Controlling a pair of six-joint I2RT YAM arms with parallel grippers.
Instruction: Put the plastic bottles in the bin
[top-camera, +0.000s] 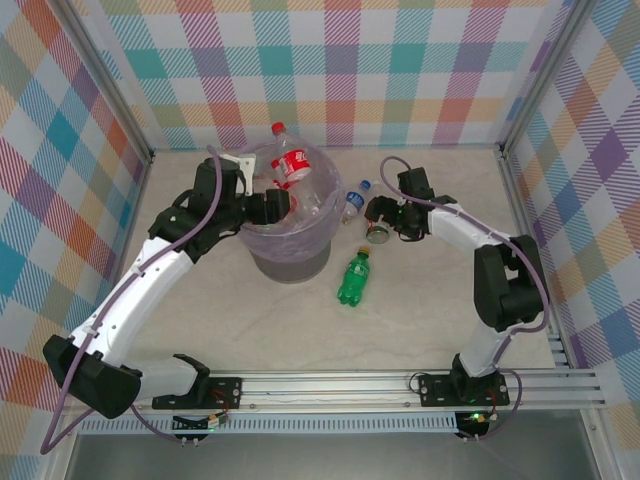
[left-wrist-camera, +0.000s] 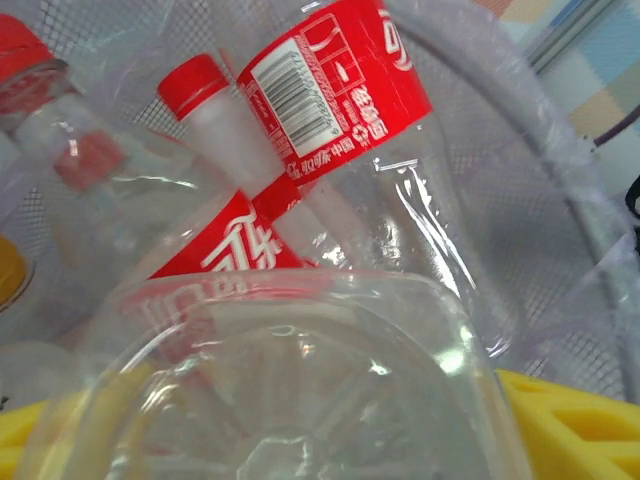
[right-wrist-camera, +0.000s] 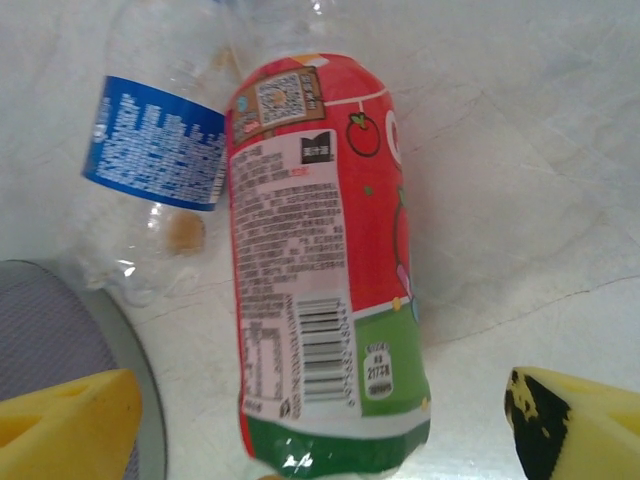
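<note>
The bin (top-camera: 300, 262), a grey bucket lined with a lavender bag, holds several plastic bottles with red labels (top-camera: 291, 163). My left gripper (top-camera: 268, 208) hangs over its rim. In the left wrist view its yellow fingers (left-wrist-camera: 575, 420) stand wide apart, with a clear bottle's base (left-wrist-camera: 300, 390) between them. Whether the pads touch it I cannot tell. Beyond it lie red-capped bottles (left-wrist-camera: 330, 90). My right gripper (top-camera: 382, 218) is open and straddles a red-and-green-labelled bottle (right-wrist-camera: 315, 250) lying on the table, with yellow pads (right-wrist-camera: 70, 425) on either side. A blue-labelled bottle (right-wrist-camera: 155, 145) lies beside it.
A green bottle (top-camera: 355, 277) lies on the table in front of the bin's right side. The blue-labelled bottle (top-camera: 352, 201) rests close to the bin's right wall. The bin's grey rim (right-wrist-camera: 60, 330) shows just left of my right gripper. Checked walls close in three sides.
</note>
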